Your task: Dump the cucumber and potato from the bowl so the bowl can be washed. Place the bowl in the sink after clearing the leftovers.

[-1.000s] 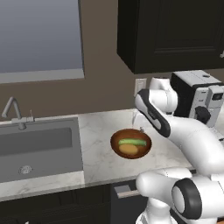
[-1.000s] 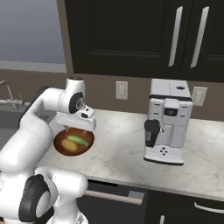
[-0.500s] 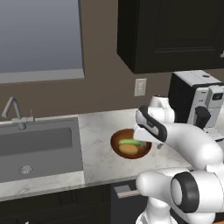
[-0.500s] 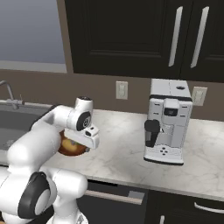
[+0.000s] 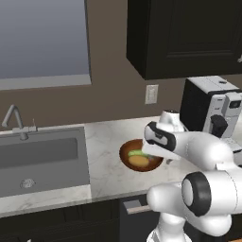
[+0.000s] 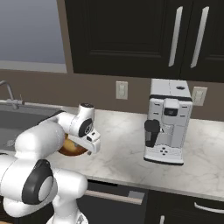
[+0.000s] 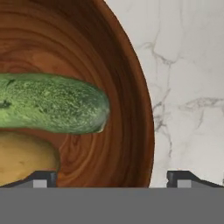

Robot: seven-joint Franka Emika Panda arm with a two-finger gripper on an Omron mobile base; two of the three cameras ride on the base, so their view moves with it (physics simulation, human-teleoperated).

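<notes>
The reddish-brown bowl [image 5: 128,153] sits on the marble counter right of the sink [image 5: 38,160]. Inside it lie the green cucumber [image 5: 135,153] and, in front of it, the tan potato [image 5: 138,161]. My gripper [image 5: 156,156] is down at the bowl's right rim and is open. In the hand view the bowl's rim [image 7: 148,131] runs between the two fingertips [image 7: 43,177], one inside the bowl by the potato [image 7: 22,159], the other outside over the counter. The cucumber [image 7: 48,103] lies just beyond. From the right base view my arm covers most of the bowl [image 6: 70,150].
A coffee machine [image 5: 212,108] stands on the counter to the right of the bowl, seen also from the right [image 6: 168,127]. The faucet [image 5: 14,120] rises behind the sink. Bare marble [image 6: 127,148] lies between bowl and machine. A bar handle below juts out slightly.
The hand has come down from above the bowl to its right rim, and the fingers now straddle the rim. Bowl, cucumber and potato have not moved.
</notes>
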